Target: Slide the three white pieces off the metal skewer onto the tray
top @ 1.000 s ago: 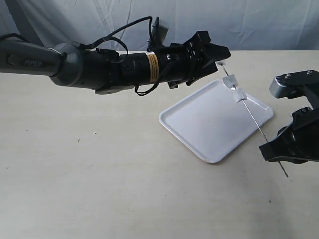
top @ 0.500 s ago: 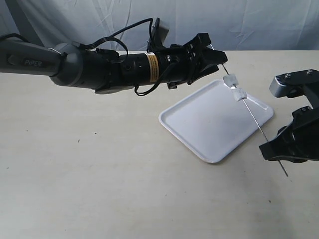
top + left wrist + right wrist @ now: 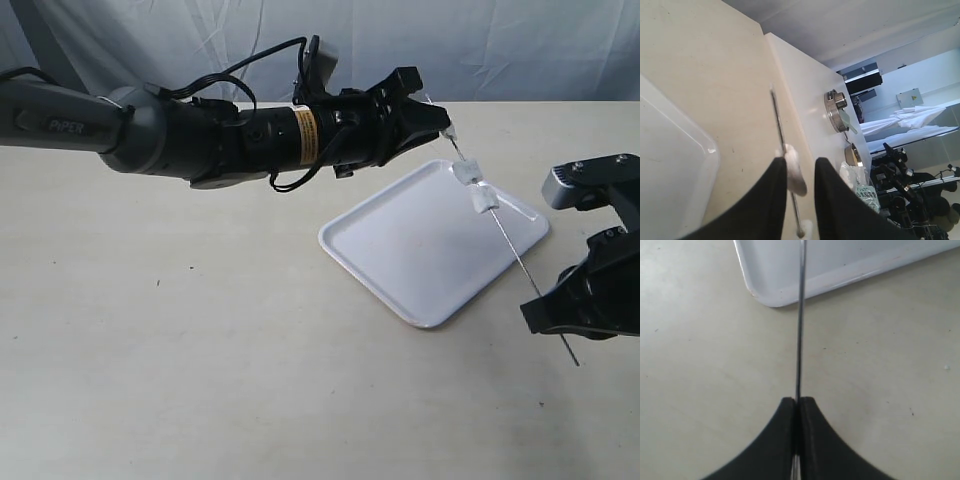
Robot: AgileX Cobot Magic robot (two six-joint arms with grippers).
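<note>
Exterior view: left gripper (image 3: 437, 122) jaws, narrowed since a second ago yet still apart, bracket the topmost of the three white pieces (image 3: 466, 170); right gripper (image 3: 552, 312) clamps the metal skewer (image 3: 515, 250), slanted above the tray (image 3: 400, 250)'s far right corner; stripping may begin

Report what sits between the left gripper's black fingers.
One small white soft chunk threaded on the thin grey metal skewer; the fingers hide the chunk's sides.

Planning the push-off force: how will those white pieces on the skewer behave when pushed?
Probably soft: the white pieces look rounded and puffy, so they may squash before sliding. Likely very light: the thin metal skewer looks straight under them.
</note>
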